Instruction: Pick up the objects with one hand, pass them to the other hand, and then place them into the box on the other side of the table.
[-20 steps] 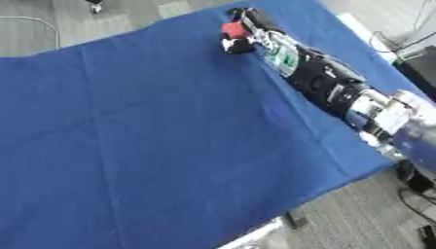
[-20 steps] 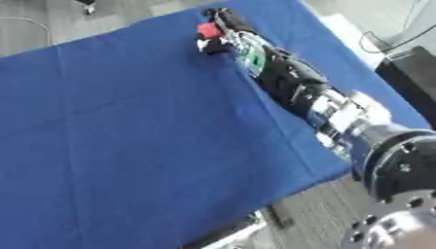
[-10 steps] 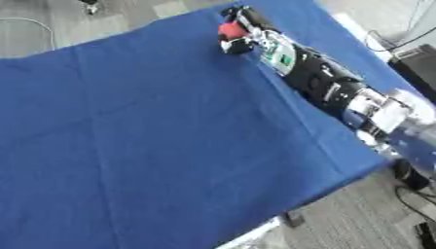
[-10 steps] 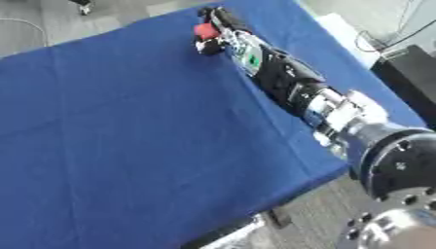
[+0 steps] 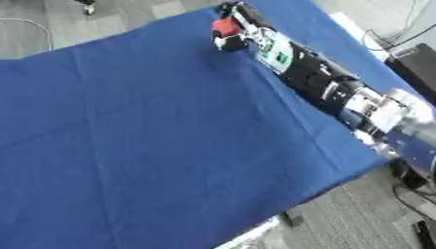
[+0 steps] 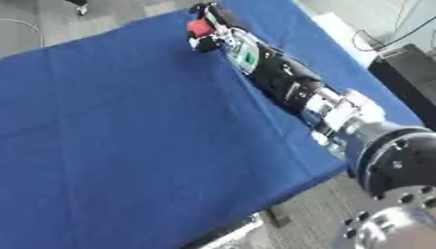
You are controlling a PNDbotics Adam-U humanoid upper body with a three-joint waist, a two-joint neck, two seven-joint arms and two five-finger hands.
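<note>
The right arm (image 6: pixel 289 87) enters from the right side and extends diagonally across the table (image 5: pixel 153 146) toward its far edge. The table is covered with a blue cloth that shows several straight fold creases.

Right hand (image 5: pixel 237 26): located at the far end of the table, near the top centre of both views. The fingers (image 6: pixel 204 9) are curled around a small red object (image 5: pixel 226 26). The object sits between the fingers and the thumb side of the hand, and its red surface shows on the hand's left side. State of the hand: clenched on the red object. The shape of the object cannot be determined beyond a rounded red mass. A dark part lies directly below the red object, against the cloth; whether it belongs to the hand or to the object cannot be determined.

Whether the red object rests on the cloth or is lifted off it cannot be determined from either view.

Forearm: black housing with a green and white panel (image 5: pixel 276 48) just behind the wrist, followed by silver joint sections (image 6: pixel 336 109) toward the elbow. The forearm lies low over the right part of the cloth.

Left hand: does not appear in either view.

Surroundings: grey floor (image 5: pixel 357 214) beyond the near right corner of the table, and a dark cabinet (image 6: pixel 408 73) at the right edge with cables (image 6: pixel 383 34) above it.
</note>
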